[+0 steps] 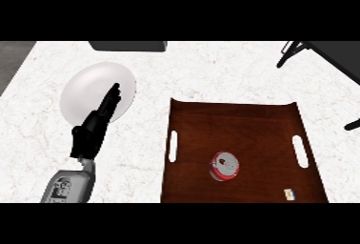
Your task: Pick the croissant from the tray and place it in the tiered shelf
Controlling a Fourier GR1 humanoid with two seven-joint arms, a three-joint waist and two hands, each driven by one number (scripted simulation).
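Apparently no croissant shows on the tray, and nothing is in hand.

Nearest, the dark wooden tray [243,119] fills the counter's near right part; on it lie a round red-rimmed can-like object [224,166] near the middle and a small pale item [289,193] by the near right corner, too small to name. The left hand [98,125] rests at the left with fingers straight and together, holding nothing, over the near edge of a white plate [88,86]. The right hand is out of view. Black bars at the far right corner [330,55] may be the tiered shelf; whether the croissant is already placed cannot be told.
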